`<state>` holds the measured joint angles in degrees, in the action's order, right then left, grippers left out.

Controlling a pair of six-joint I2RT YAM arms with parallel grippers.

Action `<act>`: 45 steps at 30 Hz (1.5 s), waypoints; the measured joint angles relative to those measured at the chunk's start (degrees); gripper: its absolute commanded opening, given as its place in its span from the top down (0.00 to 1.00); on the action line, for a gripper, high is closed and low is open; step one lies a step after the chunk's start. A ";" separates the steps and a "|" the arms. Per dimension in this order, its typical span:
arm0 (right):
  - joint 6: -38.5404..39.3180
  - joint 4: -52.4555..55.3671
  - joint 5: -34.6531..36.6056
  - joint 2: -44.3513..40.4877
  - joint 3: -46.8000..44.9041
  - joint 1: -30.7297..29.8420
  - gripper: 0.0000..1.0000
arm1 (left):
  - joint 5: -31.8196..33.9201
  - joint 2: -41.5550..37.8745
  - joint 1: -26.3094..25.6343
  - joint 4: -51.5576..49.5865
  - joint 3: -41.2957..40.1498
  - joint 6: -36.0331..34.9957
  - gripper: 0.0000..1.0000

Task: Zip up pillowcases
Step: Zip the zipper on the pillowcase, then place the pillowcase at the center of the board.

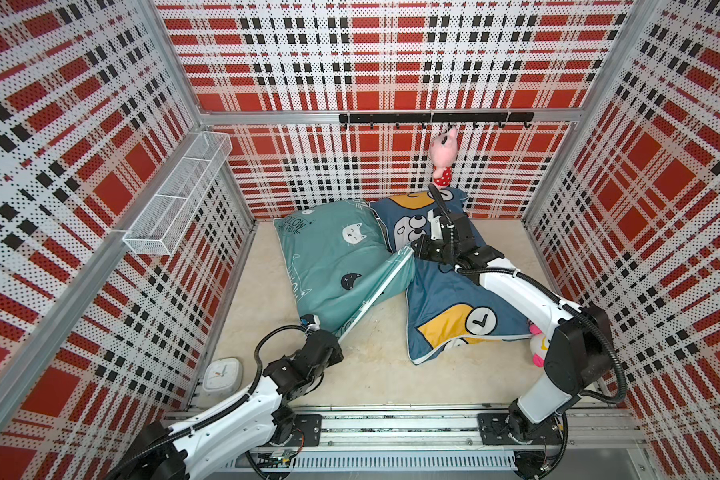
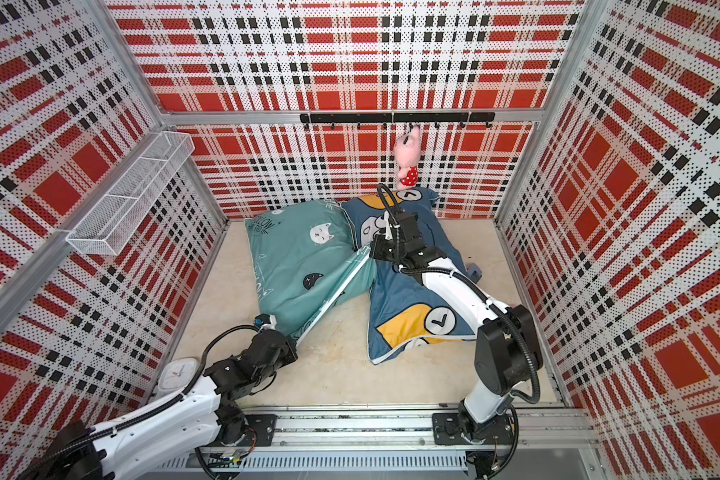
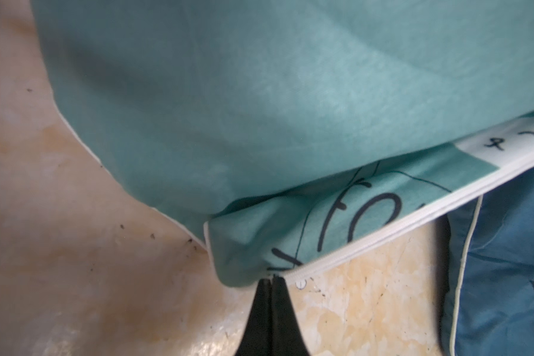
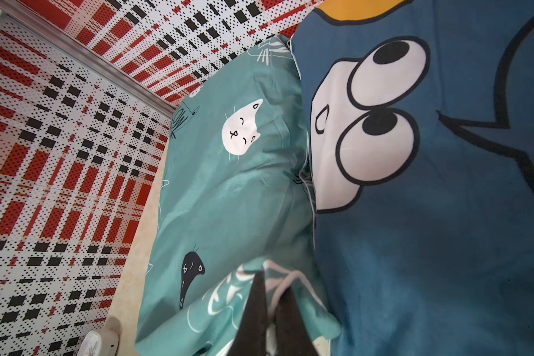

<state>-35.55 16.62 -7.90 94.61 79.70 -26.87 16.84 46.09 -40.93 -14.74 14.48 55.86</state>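
Pillowcases: the teal green cat-face fabric pillowcase with white piping (image 1: 333, 257) is lying on the beige mottled floor (image 1: 383, 374) toward the back wall. The dark blue fabric pillowcase with yellow patches, goggle eyes and clock circles (image 1: 445, 299) is lying on the robot's right of it, touching it.
Zip edge: the white zip edge (image 1: 377, 291) of the teal pillowcase is stretching in a straight line between the two grippers, with its far end lying over the dark blue pillowcase.
Left gripper (image 3: 272, 279): its black fingers are pressing together, pinching the near corner of the teal pillowcase at the end of the zip edge.
Right gripper (image 4: 273, 286): its fingers are clamping a bunch of teal fabric at the far corner of the teal pillowcase, with almost no gap between them.
Right arm: it is reaching across the dark blue pillowcase.
Surroundings: a pink plush toy in a red spotted dress (image 1: 443, 151) is hanging from the black hook rail (image 1: 433, 117) on the back wall. A square white clock (image 1: 222, 376) is lying on the floor beside the left arm. A white wire-mesh shelf (image 1: 179, 187) is hanging on the left wall.
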 measured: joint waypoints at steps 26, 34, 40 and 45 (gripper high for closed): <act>10.73 8.57 0.83 -20.94 -14.43 11.08 0.00 | 8.66 -3.98 25.31 2.54 17.31 -20.06 0.02; 13.05 4.04 3.02 -16.22 -17.40 33.51 0.00 | 14.05 9.94 38.53 22.53 11.19 -27.04 0.02; 15.21 0.28 -0.52 -1.77 -16.57 35.21 0.00 | 16.04 17.92 38.51 33.18 7.56 -31.47 0.02; 15.21 -4.46 -2.75 -0.50 -19.02 32.37 0.01 | 15.39 21.88 38.51 42.66 5.55 -36.13 0.02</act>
<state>-20.34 12.16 -10.66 94.11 60.69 5.50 32.23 67.96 -2.42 27.92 20.03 19.73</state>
